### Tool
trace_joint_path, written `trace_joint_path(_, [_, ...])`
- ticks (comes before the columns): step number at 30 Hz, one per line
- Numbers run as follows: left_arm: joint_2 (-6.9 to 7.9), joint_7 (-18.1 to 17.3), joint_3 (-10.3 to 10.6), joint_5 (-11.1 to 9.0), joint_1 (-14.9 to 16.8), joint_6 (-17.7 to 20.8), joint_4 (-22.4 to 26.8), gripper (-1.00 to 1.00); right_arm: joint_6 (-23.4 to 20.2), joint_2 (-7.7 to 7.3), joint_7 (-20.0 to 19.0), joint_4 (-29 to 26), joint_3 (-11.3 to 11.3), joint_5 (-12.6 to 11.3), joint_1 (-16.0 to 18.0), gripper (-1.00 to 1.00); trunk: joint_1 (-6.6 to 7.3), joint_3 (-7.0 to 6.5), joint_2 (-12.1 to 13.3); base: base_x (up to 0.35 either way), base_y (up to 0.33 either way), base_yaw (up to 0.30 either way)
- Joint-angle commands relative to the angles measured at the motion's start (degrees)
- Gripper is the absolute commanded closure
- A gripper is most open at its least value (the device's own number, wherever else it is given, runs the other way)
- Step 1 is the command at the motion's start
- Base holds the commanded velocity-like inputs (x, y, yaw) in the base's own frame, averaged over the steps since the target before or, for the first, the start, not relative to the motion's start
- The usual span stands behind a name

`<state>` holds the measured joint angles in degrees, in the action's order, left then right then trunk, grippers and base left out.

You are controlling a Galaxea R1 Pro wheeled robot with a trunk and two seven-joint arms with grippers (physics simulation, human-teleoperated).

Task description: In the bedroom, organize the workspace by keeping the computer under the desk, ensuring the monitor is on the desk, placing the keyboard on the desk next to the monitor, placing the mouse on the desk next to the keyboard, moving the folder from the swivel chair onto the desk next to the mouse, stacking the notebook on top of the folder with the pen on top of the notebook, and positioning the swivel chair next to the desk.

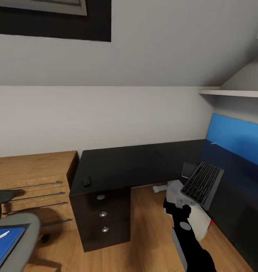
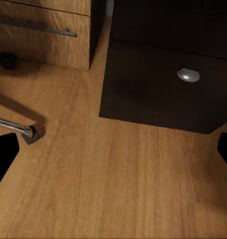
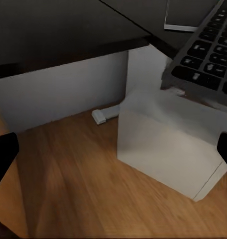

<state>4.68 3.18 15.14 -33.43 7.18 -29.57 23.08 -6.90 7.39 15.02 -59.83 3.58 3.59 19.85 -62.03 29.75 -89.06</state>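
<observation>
In the head view we see the black L-shaped desk (image 1: 117,166) across the centre of the frame, its three knobbed drawers at lower centre. The small black mouse (image 1: 86,181) sits on the desk's left edge. To the left stands a light wooden drawer cabinet (image 1: 30,181).

At centre right, the dark keyboard (image 1: 202,183) is tilted, jutting off the desk's edge over the light grey computer (image 1: 193,211), which stands on the wooden floor (image 1: 144,234) by the desk's right wing. A thin grey notebook (image 1: 188,170) lies on the desk just behind the keyboard. A blue wall panel (image 1: 237,138) fills the right edge.

At lower left we see the grey swivel chair (image 1: 19,234) with the bright blue folder (image 1: 4,241) on its seat and the white pen (image 1: 0,236) on the folder.

The right arm (image 1: 189,241) rises from the bottom right toward the computer. In the right wrist view the right gripper (image 3: 113,152) has its fingers wide apart (only dark tips at the frame's edges), holding nothing. The left gripper (image 2: 113,149) is likewise spread open above the floor near the bottom drawer.
</observation>
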Motion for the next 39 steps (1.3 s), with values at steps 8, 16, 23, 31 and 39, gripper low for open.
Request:
trace_joint_path(8, [0.07, 0.42, 0.26, -0.41, 0.02, -0.28, 0.03, -1.0, 9.99, -0.12, -0.01, 6.65, -2.37, 0.27, 0.01, -1.0, 0.01, -0.14, -0.03, -0.167, 0.155, -0.264])
trace_joint_path(16, [0.32, 0.51, -0.16, -0.57, 0.02, -0.31, 0.03, -1.0, 21.01, -0.14, -0.25, 17.94, -2.87, 0.24, 0.01, -1.0, 0.01, -0.38, -0.03, -0.02, 0.017, -0.236])
trace_joint_path(23, [0.26, 0.51, -0.21, -0.6, 0.02, -0.29, 0.03, -1.0, 28.12, -0.24, -0.25, 21.23, -3.41, 0.42, 0.01, -1.0, 0.01, -0.43, -0.03, 0.0, 0.0, -0.043])
trace_joint_path(31, [0.18, 0.58, -0.07, -0.45, 0.02, -0.45, 0.03, -1.0, 30.18, -0.46, -0.11, 29.81, -3.03, 0.21, 0.01, -1.0, 0.01, -0.44, -0.03, 0.0, 0.0, -0.002])
trace_joint_path(39, [0.08, 0.26, 0.32, -0.24, 0.02, -0.15, -0.04, -1.0, 30.74, -0.74, -0.08, 39.01, -2.98, 0.32, 0.01, -1.0, 0.01, -0.44, -0.03, 0.127, 0.153, 0.0])
